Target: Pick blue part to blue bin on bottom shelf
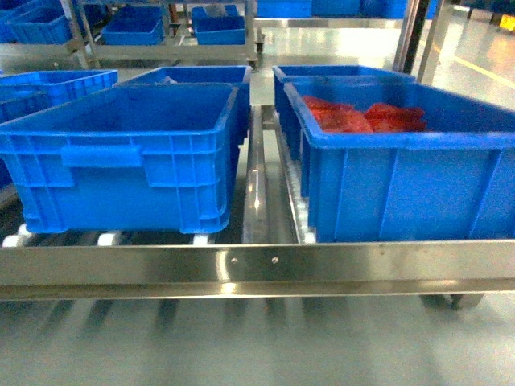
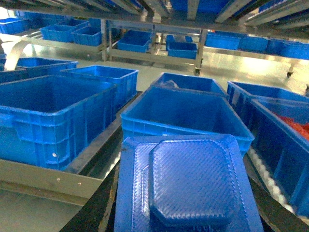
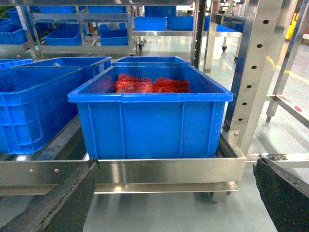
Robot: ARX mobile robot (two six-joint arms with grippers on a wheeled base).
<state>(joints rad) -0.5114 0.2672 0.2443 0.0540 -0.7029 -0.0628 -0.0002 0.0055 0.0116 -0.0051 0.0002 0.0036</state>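
The blue part [image 2: 188, 181], a textured dark-blue block, fills the lower middle of the left wrist view. My left gripper [image 2: 184, 203] is shut on it, with dark fingers [image 2: 94, 212] showing at either side. Just beyond it stands the plain blue bin [image 2: 186, 116], on the left in the head view [image 1: 121, 153]. It rests on the bottom shelf behind the steel front bar [image 1: 257, 265]. My right gripper [image 3: 169, 203] hangs open and empty in front of that bar [image 3: 169, 169]. Neither gripper shows in the head view.
A like crate holding red packs [image 1: 402, 169] stands to the right of the bin and faces the right wrist camera [image 3: 149, 116]. More blue crates [image 2: 48, 113] sit to the left and behind. A steel upright [image 3: 256, 72] rises at the rack's right corner.
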